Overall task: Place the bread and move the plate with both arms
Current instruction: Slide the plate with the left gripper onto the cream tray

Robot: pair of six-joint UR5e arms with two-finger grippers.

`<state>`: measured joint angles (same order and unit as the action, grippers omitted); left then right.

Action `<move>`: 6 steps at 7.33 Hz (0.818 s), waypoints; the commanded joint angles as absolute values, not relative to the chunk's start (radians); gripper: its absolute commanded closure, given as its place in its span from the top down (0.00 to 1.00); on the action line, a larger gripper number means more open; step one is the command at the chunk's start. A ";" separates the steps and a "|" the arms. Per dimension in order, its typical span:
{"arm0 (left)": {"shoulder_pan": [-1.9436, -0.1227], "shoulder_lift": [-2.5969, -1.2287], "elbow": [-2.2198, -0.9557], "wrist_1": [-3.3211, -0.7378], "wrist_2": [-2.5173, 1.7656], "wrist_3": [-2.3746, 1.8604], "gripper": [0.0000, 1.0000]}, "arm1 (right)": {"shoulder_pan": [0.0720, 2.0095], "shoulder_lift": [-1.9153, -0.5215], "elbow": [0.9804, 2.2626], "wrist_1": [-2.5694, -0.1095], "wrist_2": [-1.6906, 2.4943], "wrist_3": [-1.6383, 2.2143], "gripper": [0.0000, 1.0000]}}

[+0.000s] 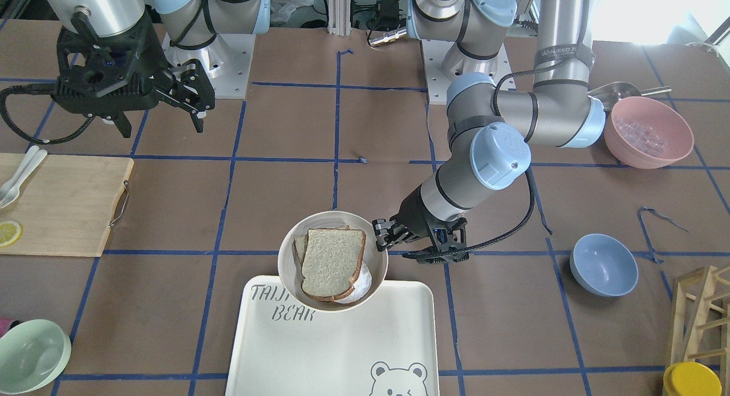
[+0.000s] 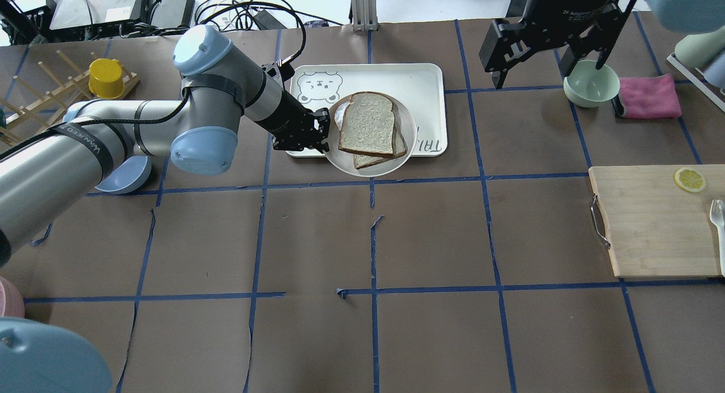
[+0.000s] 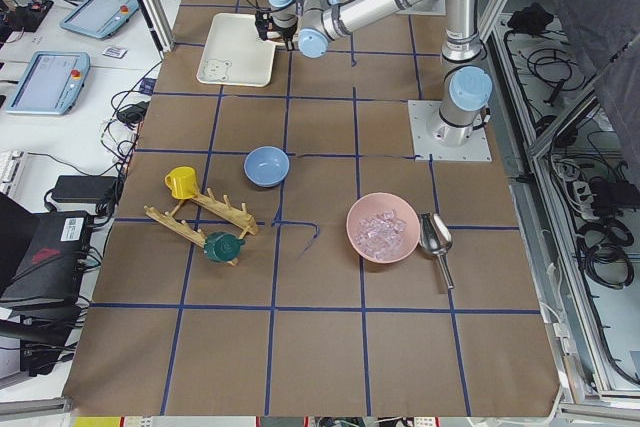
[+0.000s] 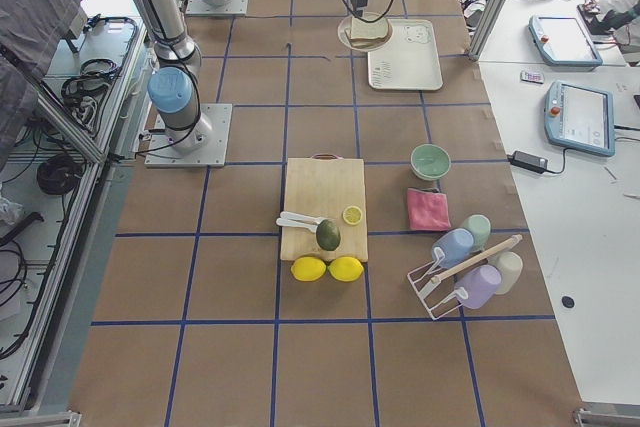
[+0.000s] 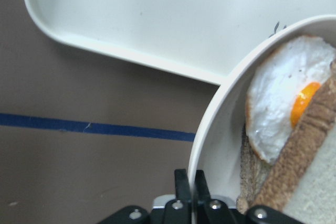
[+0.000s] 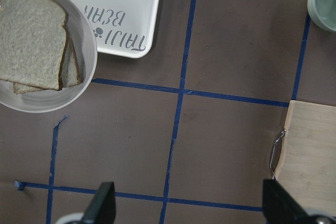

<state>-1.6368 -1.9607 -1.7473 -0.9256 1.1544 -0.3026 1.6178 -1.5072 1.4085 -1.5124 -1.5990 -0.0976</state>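
Clamping the rim of the plate [image 1: 285, 253] between its two fingers, the left gripper [image 1: 381, 236] holds it where it overlaps the tray [image 1: 342, 350] edge. The bread [image 1: 332, 263] lies topmost in the plate, over a fried egg [image 5: 273, 103]. The right gripper [image 6: 188, 184] hangs well apart, fingers spread wide.

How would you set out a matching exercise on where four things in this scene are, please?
Things:
1. plate
2. lemon slice
3. pink cloth
4. left pincer

Places:
A. on the wooden cutting board
B. closed on the plate's rim
C. partly over the tray edge
D. beside the pale green bowl

Pairs: 1-C, 2-A, 3-D, 4-B.
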 commanded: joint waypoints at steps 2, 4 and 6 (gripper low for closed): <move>-1.608 -2.147 -1.544 -0.927 1.154 -0.270 0.00 | 1.618 -1.508 1.411 -1.514 -1.595 -0.097 1.00; -1.608 -2.201 -1.502 -0.927 1.154 -0.272 0.00 | 1.618 -1.508 1.413 -1.514 -1.595 -0.097 1.00; -1.603 -2.233 -1.502 -0.927 1.154 -0.281 0.00 | 1.618 -1.506 1.413 -1.514 -1.595 -0.097 1.00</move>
<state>-1.6048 -2.2134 -1.5067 -0.9266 1.1535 -0.2764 1.6183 -1.5074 1.4125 -1.5140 -1.5954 -0.0966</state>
